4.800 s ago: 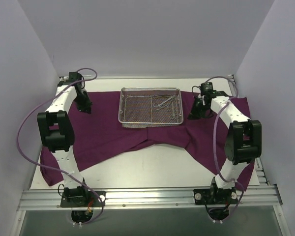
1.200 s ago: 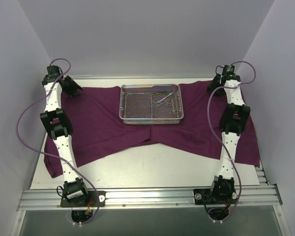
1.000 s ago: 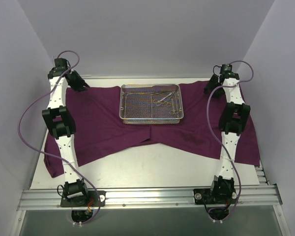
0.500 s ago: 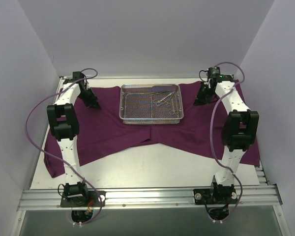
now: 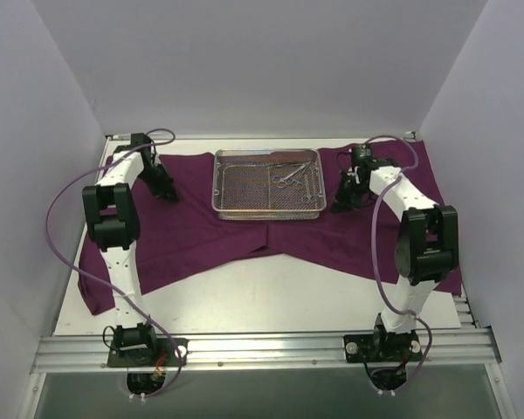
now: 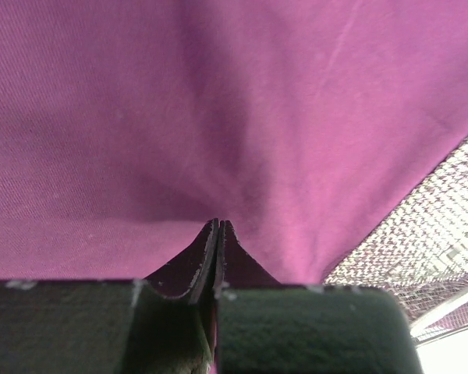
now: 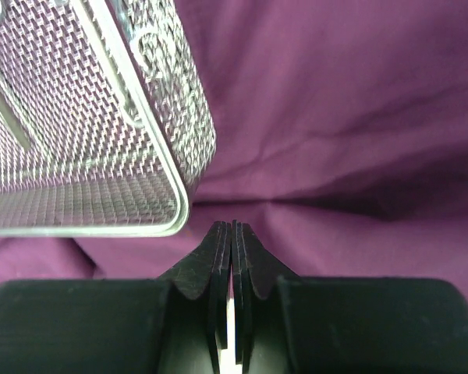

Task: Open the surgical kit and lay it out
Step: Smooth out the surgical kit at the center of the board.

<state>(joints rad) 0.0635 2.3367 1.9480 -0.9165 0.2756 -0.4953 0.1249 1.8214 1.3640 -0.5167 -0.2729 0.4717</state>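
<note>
Where woven purple cloth spreads, rectangular wire-mesh tray, slim silver instruments

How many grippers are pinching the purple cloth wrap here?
1. The left gripper is shut on the purple cloth wrap left of the wire-mesh tray; the right gripper is shut on nothing right of the tray. Neither is hidden.

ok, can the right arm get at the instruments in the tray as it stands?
Probably yes. The right gripper sits beside the tray, at its right rim; the instruments lie uncovered at that end. Jaws are shut, so it must lift, open and clear the rim.
</note>
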